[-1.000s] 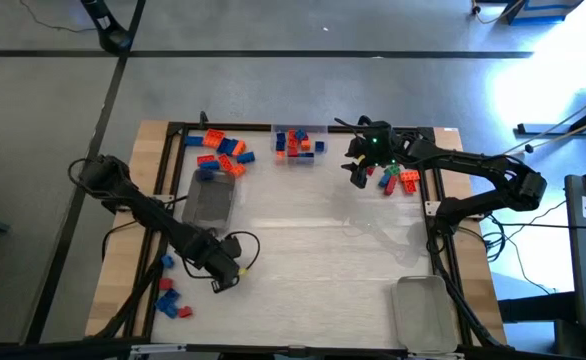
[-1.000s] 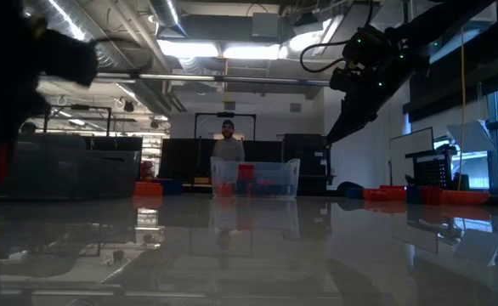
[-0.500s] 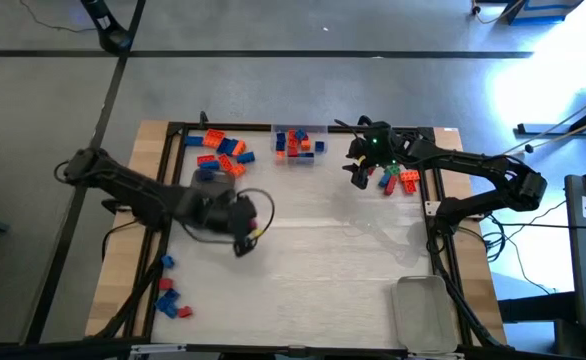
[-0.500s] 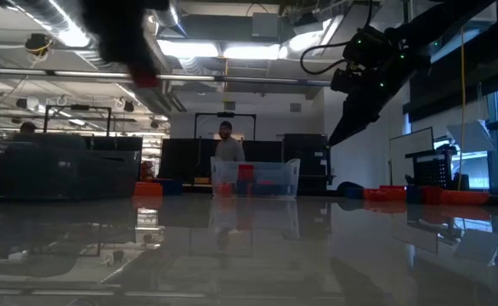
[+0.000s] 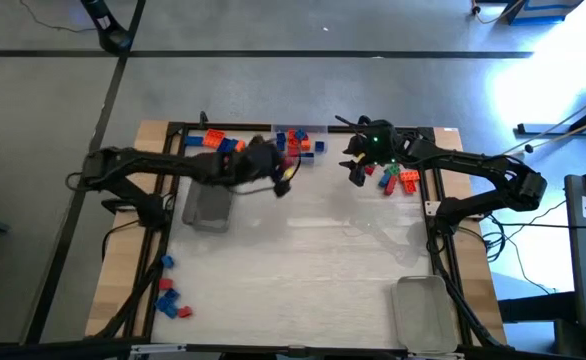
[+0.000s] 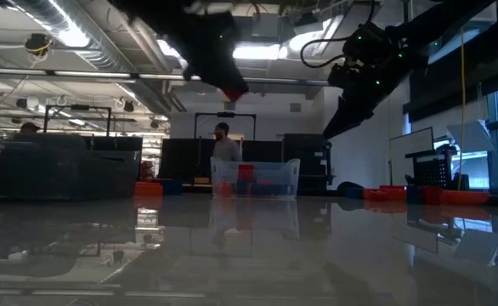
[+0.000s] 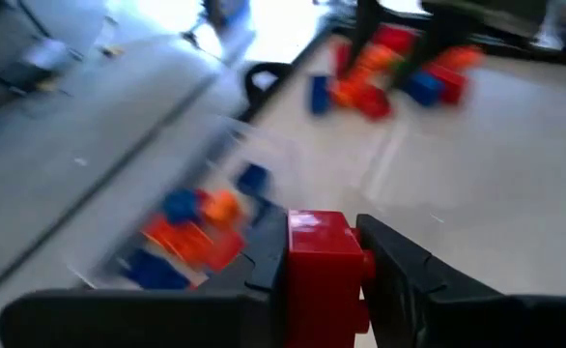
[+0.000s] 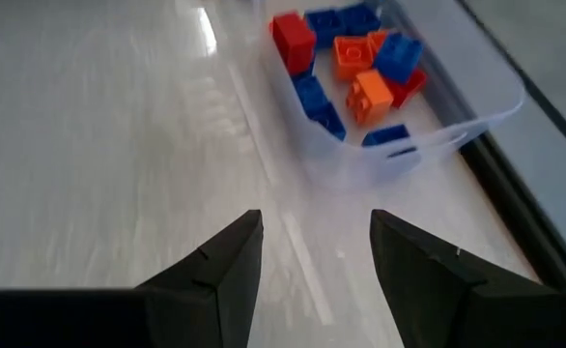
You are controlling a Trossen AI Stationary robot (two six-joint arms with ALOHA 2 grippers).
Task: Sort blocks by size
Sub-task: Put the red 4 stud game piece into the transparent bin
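Note:
My left gripper (image 5: 284,177) is shut on a red brick (image 7: 322,274) and hangs above the table beside the clear tray (image 5: 299,144) at the far middle, which holds several red, orange and blue bricks. In the low view the red brick (image 6: 234,92) shows high above the table. My right gripper (image 5: 357,176) is open and empty, raised over the table right of that tray (image 8: 399,116). Loose bricks lie in a far-left pile (image 5: 220,148), a far-right pile (image 5: 397,179) and a near-left group (image 5: 170,296). My left gripper pinches the red brick by its studded top and its underside between its two fingers. The brick's studded top faces sideways, toward one finger. The brick is lifted clear of the table.
A second clear tray (image 5: 209,205) stands on the table's left half, under my left arm. Another tray (image 5: 423,312) lies at the near right corner. A dark frame (image 5: 439,200) runs around the table. A person (image 6: 225,144) stands in the room beyond the far edge.
My left gripper has swung from the near left of the table toward the far edge and to the right, carrying the red brick clear of the table, and now hangs beside the far-middle tray. My right gripper has kept still.

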